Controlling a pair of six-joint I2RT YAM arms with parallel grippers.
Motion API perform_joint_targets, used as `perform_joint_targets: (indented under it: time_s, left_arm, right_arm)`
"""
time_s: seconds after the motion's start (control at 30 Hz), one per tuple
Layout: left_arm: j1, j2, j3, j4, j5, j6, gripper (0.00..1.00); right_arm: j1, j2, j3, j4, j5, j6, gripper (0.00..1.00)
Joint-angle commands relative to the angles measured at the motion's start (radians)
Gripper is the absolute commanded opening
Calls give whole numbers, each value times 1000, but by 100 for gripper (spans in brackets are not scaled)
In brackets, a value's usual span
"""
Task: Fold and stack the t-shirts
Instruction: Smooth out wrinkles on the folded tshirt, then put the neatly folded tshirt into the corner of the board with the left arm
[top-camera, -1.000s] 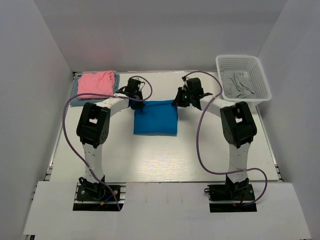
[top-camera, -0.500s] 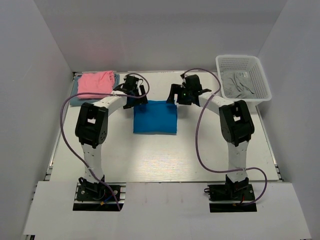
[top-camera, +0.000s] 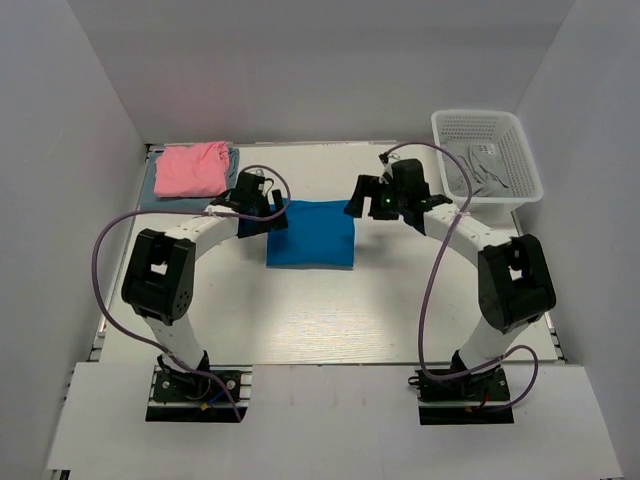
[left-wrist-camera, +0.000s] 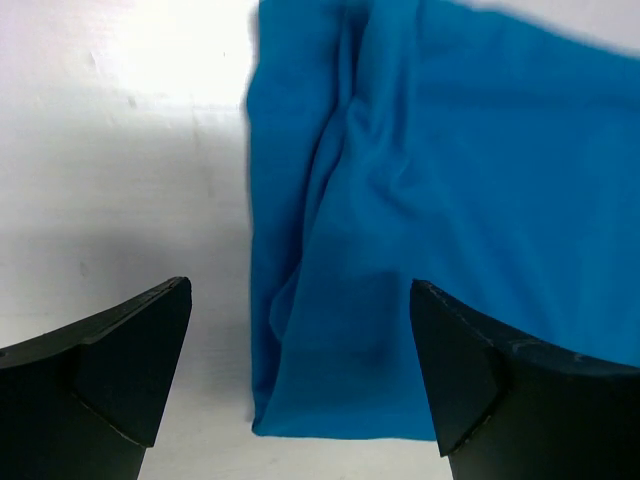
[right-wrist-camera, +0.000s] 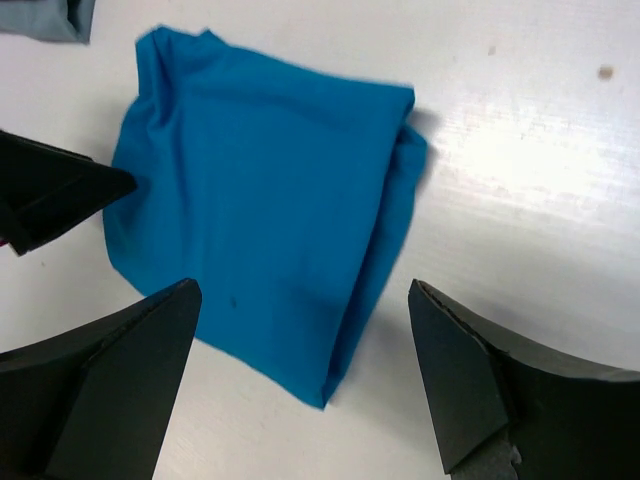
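The bright blue t-shirt (top-camera: 311, 234) lies folded into a rectangle mid-table, flat and free of both grippers. My left gripper (top-camera: 262, 212) hovers open over its left edge; the left wrist view shows the blue cloth (left-wrist-camera: 450, 200) below the wide-apart jaws (left-wrist-camera: 300, 288). My right gripper (top-camera: 362, 195) hangs open above the shirt's far right corner, with the blue t-shirt (right-wrist-camera: 260, 200) under its spread jaws (right-wrist-camera: 303, 286). At the back left the pink t-shirt (top-camera: 192, 168) lies folded on the grey-blue one (top-camera: 150, 190).
A white mesh basket (top-camera: 520, 140) stands at the back right with grey cloth (top-camera: 478, 170) inside. White walls close in the table on the left, back and right. One left finger (right-wrist-camera: 60, 190) and a grey-blue shirt corner (right-wrist-camera: 45, 18) show in the right wrist view.
Both grippers were shut at the blue t-shirt's far corners; they have opened and let it go. The left one drew back leftward, the right arm swung out to the right.
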Motion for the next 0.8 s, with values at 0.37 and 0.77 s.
perform_joint_targets:
  time_s: [0.37, 0.77]
  left_arm:
    - [-17, 162, -36, 95, 211, 23, 94]
    - [-26, 181, -108, 152, 196, -13, 0]
  right_arm:
    - [-3, -150, -150, 14, 12, 6, 90]
    - [-17, -299, -284, 10, 217, -14, 90]
